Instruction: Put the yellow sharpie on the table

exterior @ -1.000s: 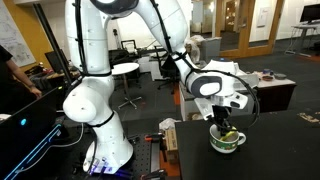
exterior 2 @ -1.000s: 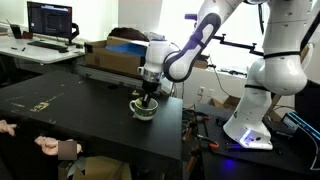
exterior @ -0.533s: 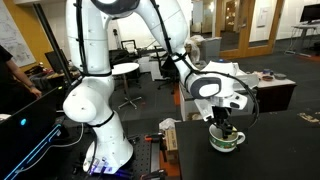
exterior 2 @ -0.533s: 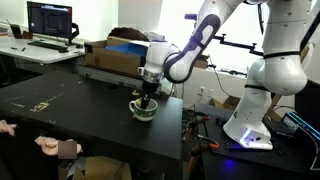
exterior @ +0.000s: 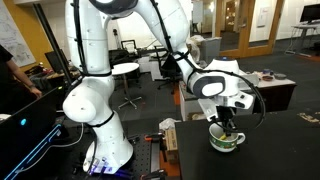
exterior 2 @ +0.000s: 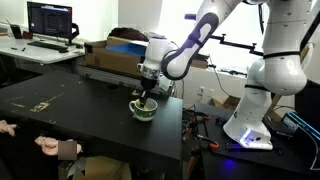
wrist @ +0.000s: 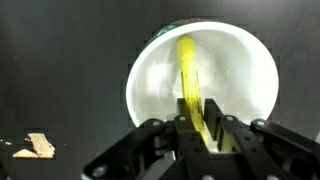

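Note:
The yellow sharpie (wrist: 189, 78) is a slim bright yellow pen that runs from inside the white mug (wrist: 240, 70) up between my gripper's fingers (wrist: 200, 122). The fingers are part open around its near end, right above the mug. In both exterior views the gripper (exterior: 226, 121) (exterior 2: 147, 96) hangs just over the mug (exterior: 226, 140) (exterior 2: 143, 110), which stands on the dark table (exterior 2: 70, 115) near its edge. A little yellow shows at the mug's rim (exterior: 229, 131).
A small tan scrap (wrist: 38, 146) lies on the dark top beside the mug. A person's hands (exterior 2: 45, 145) rest at the table's near edge. A lower table with a monitor (exterior 2: 50, 20) and a box (exterior 2: 115, 50) stands behind. Office chairs are in the background.
The gripper has closed slightly at the mug with the sharpie between its fingers. The mug has not moved.

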`<state>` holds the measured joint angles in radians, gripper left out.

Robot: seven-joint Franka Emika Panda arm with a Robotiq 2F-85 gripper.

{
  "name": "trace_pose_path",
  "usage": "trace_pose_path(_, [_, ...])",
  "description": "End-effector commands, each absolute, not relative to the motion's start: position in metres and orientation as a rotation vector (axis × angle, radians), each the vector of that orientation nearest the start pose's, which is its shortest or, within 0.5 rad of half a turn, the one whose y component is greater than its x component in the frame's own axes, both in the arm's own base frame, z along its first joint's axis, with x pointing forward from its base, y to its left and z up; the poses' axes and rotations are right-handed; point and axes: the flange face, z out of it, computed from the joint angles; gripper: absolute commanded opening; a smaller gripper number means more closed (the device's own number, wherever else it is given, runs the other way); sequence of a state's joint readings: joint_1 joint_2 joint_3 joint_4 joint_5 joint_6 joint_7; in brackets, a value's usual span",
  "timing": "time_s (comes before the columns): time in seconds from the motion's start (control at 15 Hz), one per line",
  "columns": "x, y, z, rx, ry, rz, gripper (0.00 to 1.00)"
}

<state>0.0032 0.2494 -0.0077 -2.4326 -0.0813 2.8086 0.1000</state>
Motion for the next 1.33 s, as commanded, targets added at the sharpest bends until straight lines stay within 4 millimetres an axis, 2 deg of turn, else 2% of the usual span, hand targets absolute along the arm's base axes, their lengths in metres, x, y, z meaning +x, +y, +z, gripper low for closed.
trace_pose_path(0.0, [0.508, -0.005, 0.228, -3.155, 0.044, -0.222, 0.29])
trace_pose_path(0.2, [0.511, -0.008, 0.23, -3.153, 0.048, -0.227, 0.4])
trace_pose_path(0.27, [0.512, -0.008, 0.23, -3.153, 0.049, -0.228, 0.37])
trace_pose_path(0.53, [0.513, -0.01, 0.237, -3.152, 0.058, -0.242, 0.01])
trace_pose_path(0.67, [0.514, -0.011, 0.239, -3.151, 0.062, -0.247, 0.05])
trace_pose_path(1.27, [0.499, -0.009, 0.264, -3.138, 0.135, -0.274, 0.05])
